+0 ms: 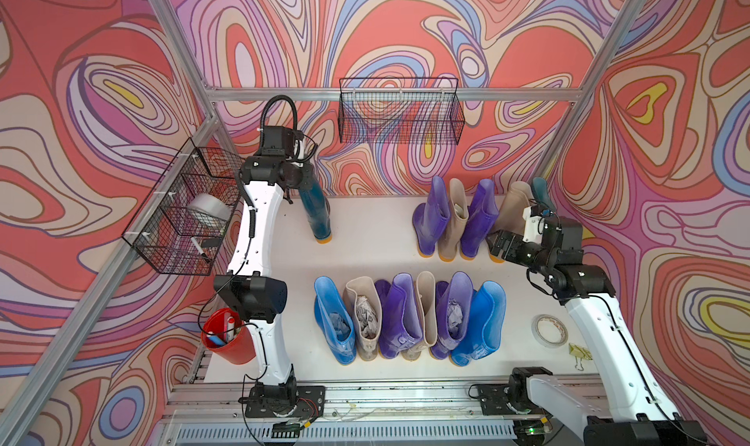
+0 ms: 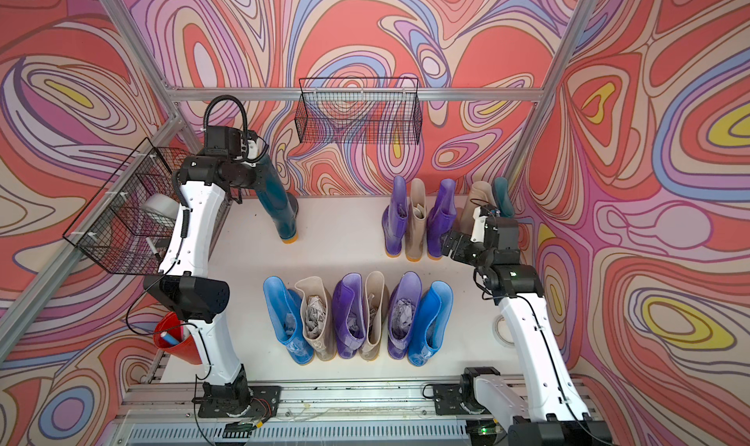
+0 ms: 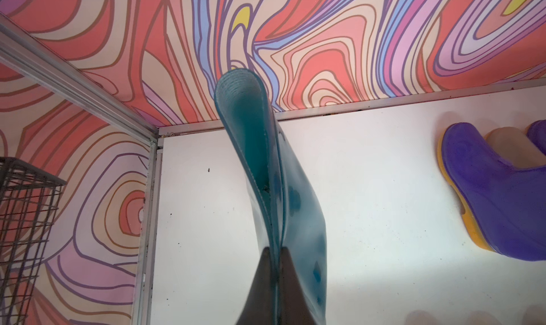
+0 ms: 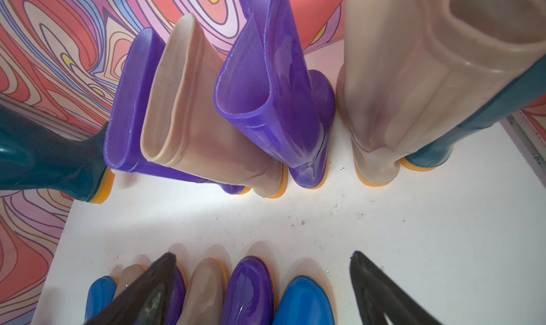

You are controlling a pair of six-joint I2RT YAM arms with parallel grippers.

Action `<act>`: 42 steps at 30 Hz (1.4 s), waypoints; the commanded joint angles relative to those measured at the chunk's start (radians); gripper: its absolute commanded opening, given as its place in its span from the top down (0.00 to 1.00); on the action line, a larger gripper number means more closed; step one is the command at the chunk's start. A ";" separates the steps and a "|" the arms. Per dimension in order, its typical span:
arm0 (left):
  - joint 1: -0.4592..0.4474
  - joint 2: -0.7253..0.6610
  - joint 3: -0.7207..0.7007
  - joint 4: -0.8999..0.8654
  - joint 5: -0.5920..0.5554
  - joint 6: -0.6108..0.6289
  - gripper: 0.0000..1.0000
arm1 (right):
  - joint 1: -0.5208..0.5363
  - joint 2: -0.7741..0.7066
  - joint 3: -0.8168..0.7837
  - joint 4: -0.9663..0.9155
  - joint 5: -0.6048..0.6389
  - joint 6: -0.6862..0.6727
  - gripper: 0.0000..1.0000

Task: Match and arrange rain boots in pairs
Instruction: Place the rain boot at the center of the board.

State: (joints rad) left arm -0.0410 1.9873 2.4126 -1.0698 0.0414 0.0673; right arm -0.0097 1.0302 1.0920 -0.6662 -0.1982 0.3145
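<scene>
Firmly shut, the left claw pinches the cuff of a teal boot that hangs in the air at the back left. Its mate stands well apart at the back right, beside the wide-open, empty right claw.

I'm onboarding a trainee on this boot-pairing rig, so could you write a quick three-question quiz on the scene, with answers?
1. True or false: the left gripper has its fingers shut on the rim of a teal boot.
2. The right gripper is: A) open, holding nothing; B) shut, holding nothing; C) shut on a boot.
3. Fill in: the two end boots of the near row are both ____.
Key: 1 true; 2 A; 3 blue.
</scene>
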 commanded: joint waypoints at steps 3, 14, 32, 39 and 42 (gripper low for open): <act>0.037 -0.060 -0.057 0.073 0.027 0.141 1.00 | 0.006 0.004 0.008 -0.001 0.008 -0.012 0.07; 0.128 -0.105 -0.301 0.248 0.098 0.151 1.00 | 0.005 0.013 0.031 -0.023 0.012 -0.024 0.07; 0.138 -0.160 -0.409 0.281 0.103 0.097 0.76 | 0.006 0.034 0.048 -0.026 0.001 -0.026 0.06; 0.139 -0.182 -0.396 0.268 0.123 0.085 0.54 | 0.006 0.042 0.050 -0.024 -0.002 -0.028 0.06; 0.139 -0.199 -0.392 0.268 0.140 0.084 0.46 | 0.007 0.047 0.052 -0.021 -0.004 -0.028 0.06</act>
State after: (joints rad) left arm 0.0925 1.8431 2.0064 -0.8196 0.1509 0.1524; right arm -0.0097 1.0683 1.1164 -0.6888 -0.1989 0.2970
